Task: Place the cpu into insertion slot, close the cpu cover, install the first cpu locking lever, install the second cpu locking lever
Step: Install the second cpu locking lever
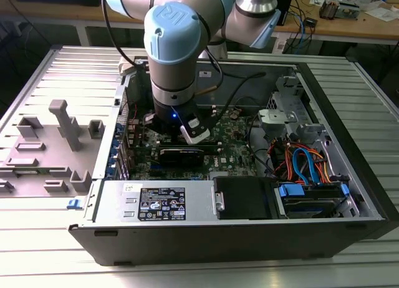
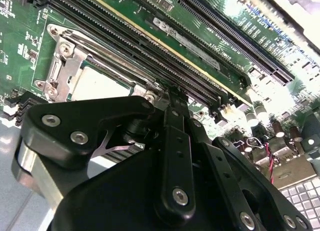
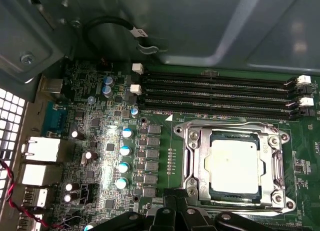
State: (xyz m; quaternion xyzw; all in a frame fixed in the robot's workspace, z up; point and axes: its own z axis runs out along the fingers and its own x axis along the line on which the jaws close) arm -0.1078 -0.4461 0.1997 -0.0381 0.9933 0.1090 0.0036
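Cpu (image 3: 235, 167) sits flat in the insertion slot (image 3: 192, 163), cover (image 3: 274, 183) down around it; end effector (image 2: 170, 98) hovers beside, fingers' shut on nothing.

Silver-grey arm (image 1: 187, 7) with pale blue joint caps, black screw-studded pincer (image 2: 170, 98) linkages

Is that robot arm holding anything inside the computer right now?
No. The gripper hangs beside the cpu, which sits in the insertion slot.
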